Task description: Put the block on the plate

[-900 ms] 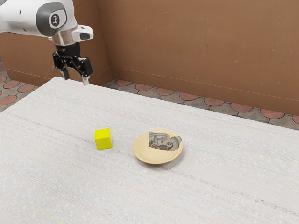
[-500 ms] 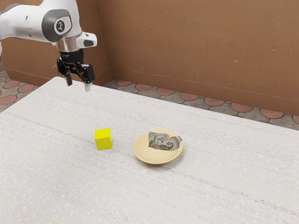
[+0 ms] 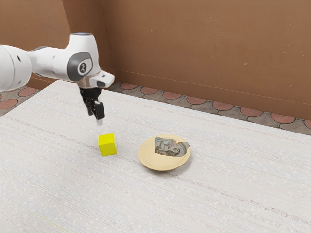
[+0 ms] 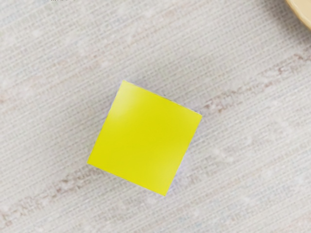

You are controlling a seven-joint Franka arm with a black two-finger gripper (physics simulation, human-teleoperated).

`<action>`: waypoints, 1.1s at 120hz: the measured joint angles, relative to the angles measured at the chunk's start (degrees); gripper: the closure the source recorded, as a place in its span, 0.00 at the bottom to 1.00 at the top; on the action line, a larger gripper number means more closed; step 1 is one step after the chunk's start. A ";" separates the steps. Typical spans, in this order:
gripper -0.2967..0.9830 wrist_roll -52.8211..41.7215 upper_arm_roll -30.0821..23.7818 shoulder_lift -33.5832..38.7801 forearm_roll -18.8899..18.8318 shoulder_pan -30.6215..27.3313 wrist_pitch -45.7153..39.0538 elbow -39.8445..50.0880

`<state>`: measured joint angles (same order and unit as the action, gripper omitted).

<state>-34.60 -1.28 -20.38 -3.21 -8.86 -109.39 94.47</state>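
Note:
The black gripper [image 3: 95,118] hangs above the table in the exterior view, just above and slightly behind the yellow block [image 3: 107,145]. Its fingers stand apart, open, with nothing held. On the tabletop the block rests flat, a short way from the plate. In the wrist view the block [image 4: 145,138] lies under my hand, its sides at a slant. A round cream plate [image 3: 147,160] with a patterned, broken-looking patch sits toward the exterior view's right of the block. Part of the plate's rim [image 4: 302,13] appears in the wrist view.
The white table [image 3: 233,189] carries the block and plate. Behind its far edge are a tiled floor [image 3: 197,100] and a brown wall [image 3: 209,48]. The white arm [image 3: 53,62] reaches in from the exterior view's left.
My hand has come down and toward the exterior view's right, nearer the block, and has turned. The block and plate have stayed put.

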 joint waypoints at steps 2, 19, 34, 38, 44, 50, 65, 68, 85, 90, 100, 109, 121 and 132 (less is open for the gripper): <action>0.23 -0.84 -0.01 -0.27 -0.02 -0.04 -0.71 0.36; 0.23 -6.84 0.04 -1.17 -0.17 -0.19 -4.60 3.40; 0.23 -11.04 0.02 -1.98 -0.26 0.30 -6.30 4.74; 0.23 -12.02 -0.01 -2.66 -0.30 0.62 -6.65 4.58; 0.23 -13.40 -0.03 -3.91 -0.39 0.88 -7.14 4.28; 0.23 -14.64 -0.04 -4.90 -0.44 1.03 -7.59 4.16; 0.23 -17.27 -0.04 -5.95 -0.56 1.50 -9.42 4.09; 0.23 -17.73 -0.04 -6.01 -0.75 1.53 -9.95 4.09; 0.23 -19.90 -0.04 -8.72 -1.42 1.40 -13.21 3.05; 0.23 -20.37 -0.04 -9.50 -1.51 1.32 -13.88 2.76; 0.23 -21.17 -0.04 -10.72 -1.61 1.37 -14.87 2.22; 0.23 -21.72 -0.04 -11.95 -1.64 1.43 -15.54 2.10; 0.23 -22.31 -0.04 -13.09 -1.63 1.39 -16.36 2.12; 0.24 -22.75 -0.04 -13.46 -1.63 1.39 -16.84 2.14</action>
<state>-57.36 -1.32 -33.85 -4.84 -7.47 -126.23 96.61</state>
